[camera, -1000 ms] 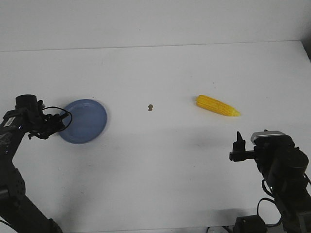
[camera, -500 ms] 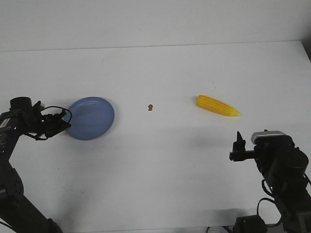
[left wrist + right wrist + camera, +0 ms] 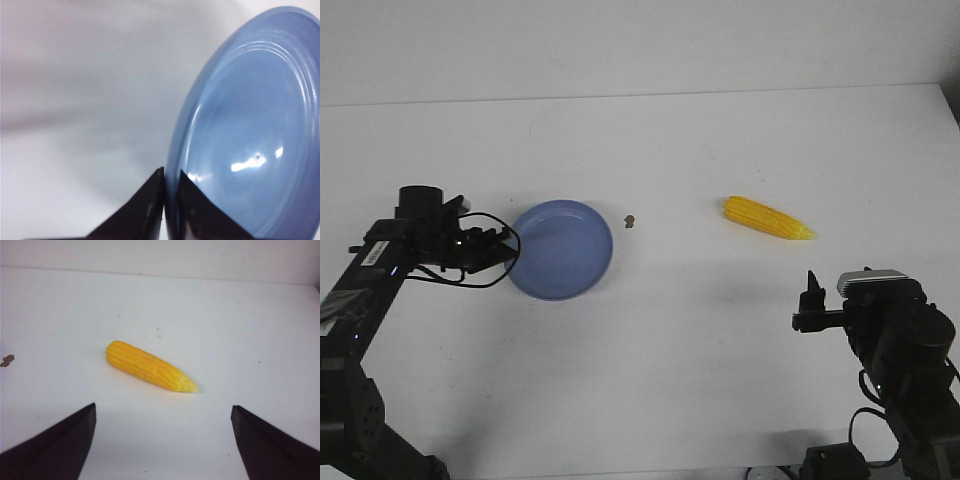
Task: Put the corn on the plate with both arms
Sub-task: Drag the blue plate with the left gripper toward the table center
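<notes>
The periwinkle-blue plate sits left of the table's middle. My left gripper is shut on the plate's left rim; in the left wrist view the two fingertips pinch the rim, with the plate filling the right half of the frame. The yellow corn lies on the table at the right, its pointed end toward the right. My right gripper is open and empty, in front of the corn. In the right wrist view the corn lies beyond the wide-apart fingers, and the gripper holds nothing.
A tiny brown speck lies on the white table between plate and corn; it also shows in the right wrist view. The table's far edge runs along the back.
My left gripper has carried the plate to the right, from the far left toward the table's middle. The right arm and the corn have not moved.
</notes>
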